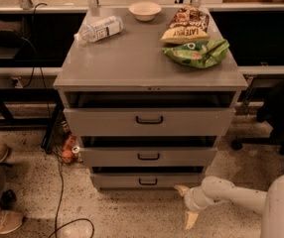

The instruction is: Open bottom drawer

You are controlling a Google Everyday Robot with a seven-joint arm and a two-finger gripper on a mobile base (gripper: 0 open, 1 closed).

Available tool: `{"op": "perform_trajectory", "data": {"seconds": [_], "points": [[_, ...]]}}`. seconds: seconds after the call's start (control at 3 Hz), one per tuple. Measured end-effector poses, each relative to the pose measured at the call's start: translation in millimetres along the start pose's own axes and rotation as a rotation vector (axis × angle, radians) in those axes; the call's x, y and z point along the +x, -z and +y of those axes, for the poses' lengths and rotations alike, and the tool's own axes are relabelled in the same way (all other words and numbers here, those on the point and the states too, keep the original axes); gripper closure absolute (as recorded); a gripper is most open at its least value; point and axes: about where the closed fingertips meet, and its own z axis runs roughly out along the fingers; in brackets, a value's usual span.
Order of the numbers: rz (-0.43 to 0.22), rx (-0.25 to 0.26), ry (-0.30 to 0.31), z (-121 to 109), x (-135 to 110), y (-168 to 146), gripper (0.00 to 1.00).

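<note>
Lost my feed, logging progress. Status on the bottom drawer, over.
Gripper open, low, right of bottom drawer. Handle not grasped. Nothing between gripper and handle.

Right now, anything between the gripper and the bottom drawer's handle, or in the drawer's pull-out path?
Nothing visible. The gripper, fingers apart, sits low by the right front corner of the bottom drawer; its handle is unobstructed. The floor ahead looks bare; the cable lies off left.

Robot arm (241, 195) cut off at right edge, gripper (183, 207) beside bottom drawer (147, 181), its inside hidden.
</note>
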Motion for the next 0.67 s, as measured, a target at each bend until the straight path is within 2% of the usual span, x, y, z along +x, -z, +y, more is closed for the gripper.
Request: {"op": "perform_trajectory", "data": {"seconds": [0.33, 0.67], "points": [[-0.033, 0.052, 0.057, -12.9, -0.9, -6.9, 0.00], [-0.033, 0.052, 0.057, -12.8, -0.9, -6.9, 0.00]]}}
